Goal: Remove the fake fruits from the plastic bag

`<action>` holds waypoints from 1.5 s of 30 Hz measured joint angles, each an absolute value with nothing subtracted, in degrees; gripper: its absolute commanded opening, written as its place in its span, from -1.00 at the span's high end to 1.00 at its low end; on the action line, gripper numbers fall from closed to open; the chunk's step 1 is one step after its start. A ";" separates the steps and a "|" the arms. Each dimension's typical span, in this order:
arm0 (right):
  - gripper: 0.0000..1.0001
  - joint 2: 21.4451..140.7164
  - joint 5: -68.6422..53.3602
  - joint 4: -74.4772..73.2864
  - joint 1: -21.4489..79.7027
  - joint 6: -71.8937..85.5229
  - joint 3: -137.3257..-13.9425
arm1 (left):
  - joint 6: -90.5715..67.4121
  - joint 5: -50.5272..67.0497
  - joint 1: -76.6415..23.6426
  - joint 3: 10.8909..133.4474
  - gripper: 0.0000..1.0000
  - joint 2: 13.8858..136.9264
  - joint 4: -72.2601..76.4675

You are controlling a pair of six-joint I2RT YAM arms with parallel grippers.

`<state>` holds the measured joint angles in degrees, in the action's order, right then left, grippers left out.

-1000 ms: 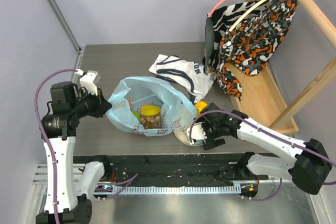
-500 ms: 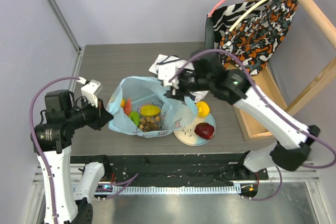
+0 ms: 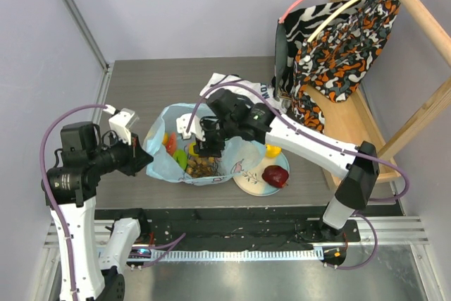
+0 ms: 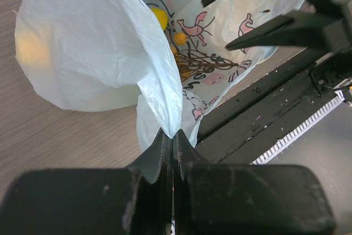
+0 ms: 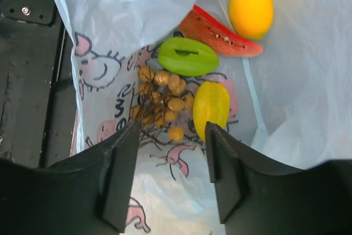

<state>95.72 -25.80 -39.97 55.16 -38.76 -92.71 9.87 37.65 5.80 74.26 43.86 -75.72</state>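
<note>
Across the overhead view, the grey wood-grain table point(image 3: 155, 82) carries everything, with a pale wooden rack point(image 3: 352, 132) of boldly patterned hanging cloths point(image 3: 338, 33) at its right edge; neither wrist camera takes in that side. Next in size, the plastic bag point(image 3: 236, 160) sits near the front centre, thin, crinkled, translucent light blue with pink cartoon prints, its mouth gaping upward. Behind it lies a rumpled white shirt point(image 3: 224, 81) with dark lettering, partly under the right arm. Just right of the bag a round plate point(image 3: 248, 182) holds a glossy red apple point(image 3: 275, 175), and a yellow lemon point(image 3: 271, 150) rests at the plate's far rim, both seen only from above. The left gripper point(image 4: 171, 136) has its dark fingers pressed together on a fold of the bag's edge, a pinch that only its own camera makes plain. The right gripper point(image 5: 173, 130) is above the bag's mouth, fingers apart and touching nothing that shows. Its camera lays out the fruits on the bag's floor: a wedge-shaped watermelon slice point(image 5: 220, 34) with dark seeds, a smooth orange-yellow round fruit point(image 5: 251, 10) beside it, a green grooved oval piece point(image 5: 188, 56), a ridged yellow piece point(image 5: 212, 108), and a brownish grape bunch point(image 5: 162, 94) of small beads on thin stems, lying just beyond the gap between the fingers
</note>
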 measured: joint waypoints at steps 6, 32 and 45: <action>-0.81 102.98 -12.95 -33.87 58.35 -32.47 -93.97 | 8.93 38.92 5.80 74.37 1.00 44.10 -75.77; 0.02 125.08 -1.34 -35.70 57.32 -28.58 -103.22 | 21.04 36.05 5.82 79.20 1.00 41.01 -77.91; 0.62 122.89 -4.58 -42.48 57.30 -30.44 -106.96 | 19.66 36.05 5.82 74.74 1.00 41.01 -77.78</action>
